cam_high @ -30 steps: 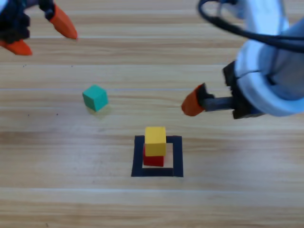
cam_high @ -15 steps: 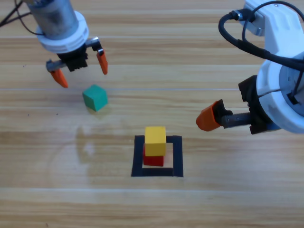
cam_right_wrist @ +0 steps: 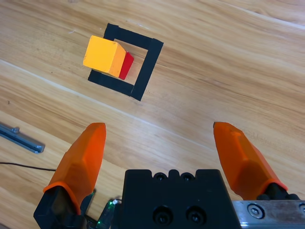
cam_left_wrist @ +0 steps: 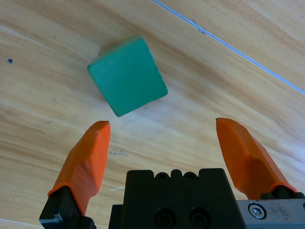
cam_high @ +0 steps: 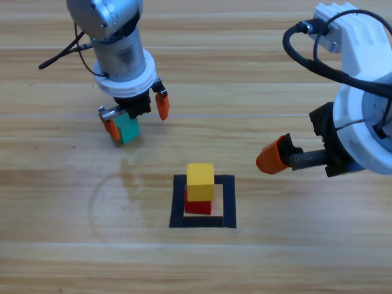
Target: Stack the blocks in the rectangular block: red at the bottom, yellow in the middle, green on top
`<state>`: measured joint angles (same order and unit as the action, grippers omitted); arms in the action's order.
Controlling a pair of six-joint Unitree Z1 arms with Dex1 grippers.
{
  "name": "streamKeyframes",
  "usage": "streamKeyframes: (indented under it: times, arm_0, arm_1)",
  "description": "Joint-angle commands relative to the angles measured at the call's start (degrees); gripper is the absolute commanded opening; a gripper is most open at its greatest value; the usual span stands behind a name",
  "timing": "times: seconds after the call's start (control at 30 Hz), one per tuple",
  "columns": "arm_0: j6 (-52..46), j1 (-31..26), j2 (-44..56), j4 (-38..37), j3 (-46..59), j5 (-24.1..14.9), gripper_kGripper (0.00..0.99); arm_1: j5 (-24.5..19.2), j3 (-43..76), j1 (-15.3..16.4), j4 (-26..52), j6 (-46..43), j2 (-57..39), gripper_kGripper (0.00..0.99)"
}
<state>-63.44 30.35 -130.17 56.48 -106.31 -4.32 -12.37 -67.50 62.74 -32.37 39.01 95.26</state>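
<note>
A flat black tape rectangle (cam_high: 203, 202) is lying on the wooden worktop (cam_high: 275, 257), and it is holding two of the cubes. The small plain red cube (cam_high: 197, 204) is sitting on the bare wood inside the outline, toward its left half, and the small plain yellow cube (cam_high: 200, 181) is resting squarely on top of it, nearly hiding it from above. In the right wrist view the yellow cube (cam_right_wrist: 101, 55) is showing only a sliver of the red one (cam_right_wrist: 126, 65) beneath it.

The small teal-green cube (cam_high: 127, 128) is sitting on the worktop well apart from the outline, up and to its left, turned so its edges are running diagonally to the wood grain. Being a cube, it has no long axis.

The left claw (cam_high: 135, 116) is hanging right over it with its jaws spread wide; in the left wrist view the green cube (cam_left_wrist: 127, 76) is lying just ahead of the orange tips, not touching either.

The right claw (cam_right_wrist: 162, 157) is waiting off to the right of the outline, its jaws spread and holding nothing.
</note>
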Motion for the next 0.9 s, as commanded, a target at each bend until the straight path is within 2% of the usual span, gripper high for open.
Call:
streamKeyframes:
  times: [0.03,0.67,0.9]
  arm_0:
    - [-1.16,1.03,-2.28,0.56,-0.83,-1.83,0.950]
    - [-3.53,-6.27,-2.46,0.74,-0.66,0.45,0.950]
    - [-4.24,-7.06,-3.16,0.91,0.13,0.63,0.950]
  arm_1:
    - [0.24,1.49,-1.48,1.61,-0.34,2.83,0.990]
    - [0.51,1.49,-1.48,1.78,-0.69,3.36,0.990]
    - [0.60,1.49,-1.48,1.87,-0.69,3.44,0.990]
